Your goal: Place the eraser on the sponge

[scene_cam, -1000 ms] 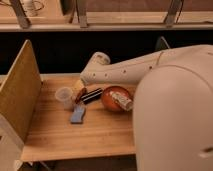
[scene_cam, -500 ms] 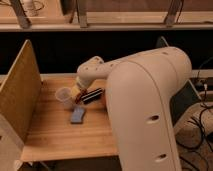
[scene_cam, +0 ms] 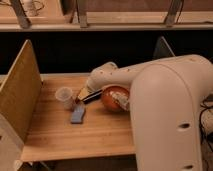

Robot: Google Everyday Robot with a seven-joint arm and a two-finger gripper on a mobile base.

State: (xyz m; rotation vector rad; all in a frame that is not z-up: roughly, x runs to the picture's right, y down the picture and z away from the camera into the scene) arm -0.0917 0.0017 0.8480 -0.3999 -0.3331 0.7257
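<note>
On the wooden counter, the blue sponge lies flat, its top bare to take the eraser, which is just behind it, between plastic cup and orange bowl. The gripper is down at it; whether the jaws hold it I cannot tell.

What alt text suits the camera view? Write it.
The robot's white arm reaches across a wooden table, its pincer at the black eraser between a plastic cup and an orange bowl. The blue sponge lies bare nearby.
</note>
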